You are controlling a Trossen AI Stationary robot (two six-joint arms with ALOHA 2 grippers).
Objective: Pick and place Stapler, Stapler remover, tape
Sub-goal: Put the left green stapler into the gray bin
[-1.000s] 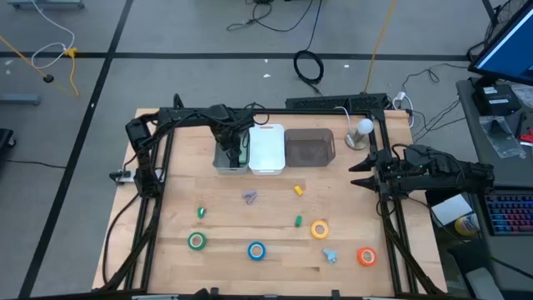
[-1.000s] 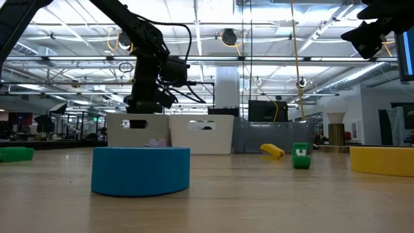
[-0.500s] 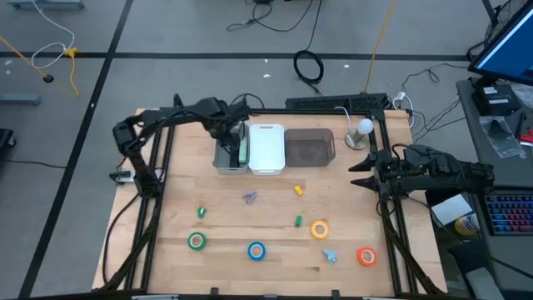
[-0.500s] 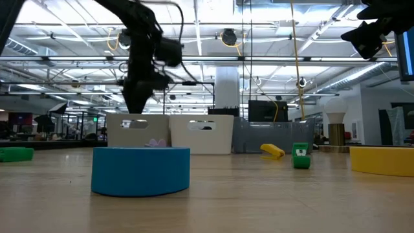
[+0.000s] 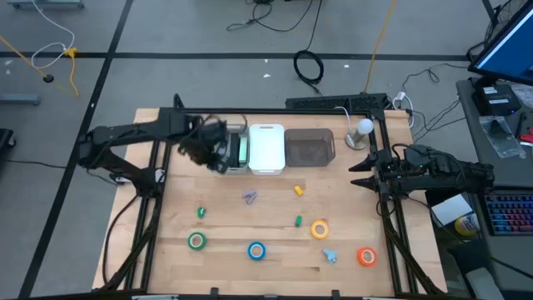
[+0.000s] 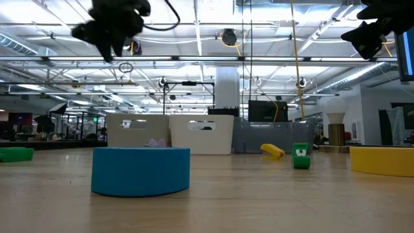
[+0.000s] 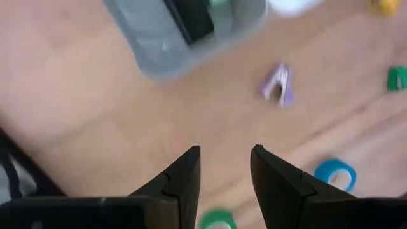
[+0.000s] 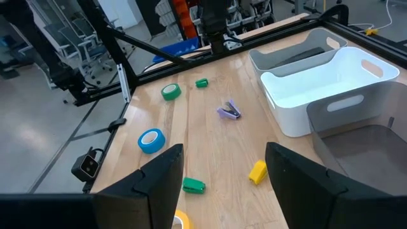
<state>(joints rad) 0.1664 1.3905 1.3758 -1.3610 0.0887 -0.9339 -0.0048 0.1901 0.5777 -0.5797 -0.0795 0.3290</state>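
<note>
A black stapler lies inside the grey bin. The purple staple remover rests flat on the wood. Four tape rolls lie flat near the table's near edge: green, blue, yellow, orange. My left gripper hangs open and empty, high over the grey bin's left near side. My right gripper waits open at the table's right edge.
A white bin and a dark see-through bin stand right of the grey one. Small green pieces, a yellow piece and a pale blue piece lie on the wood. A lamp stands at the far right corner.
My left gripper has risen out of the grey bin and swung toward the table's left and near side, tipping as it went. The stapler stays in the bin.
</note>
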